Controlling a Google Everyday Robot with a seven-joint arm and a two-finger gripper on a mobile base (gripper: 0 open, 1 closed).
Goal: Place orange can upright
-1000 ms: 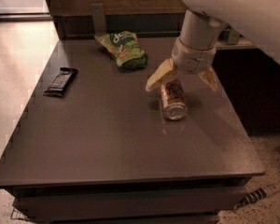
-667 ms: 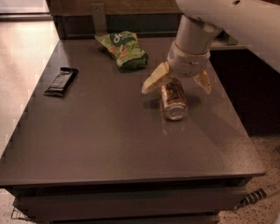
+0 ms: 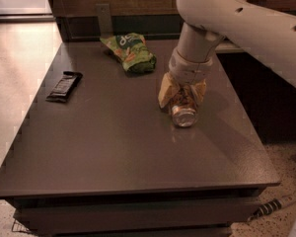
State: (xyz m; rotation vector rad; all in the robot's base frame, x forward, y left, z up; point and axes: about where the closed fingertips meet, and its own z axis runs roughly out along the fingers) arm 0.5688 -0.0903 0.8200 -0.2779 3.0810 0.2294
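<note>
The gripper (image 3: 182, 92) was down low on the table (image 3: 113, 147). Its two yellow fingers (image 3: 165, 90) were closing on the orange can (image 3: 184, 113), one on each side. The can lay on its side on the table top, under the fingers, with a round silver end facing the front edge.

To do this step well, I think the gripper should hold tight and lift the can a little. Then it should turn it slowly until one silver end faces down. It should set the can flat and let go gently, or the can could tip and roll away.

The can looked small, orange and brown, with a shiny end. A green bag (image 3: 130, 52) lay near it, further back. A black bar (image 3: 64, 86) sat well apart, by the other edge.
</note>
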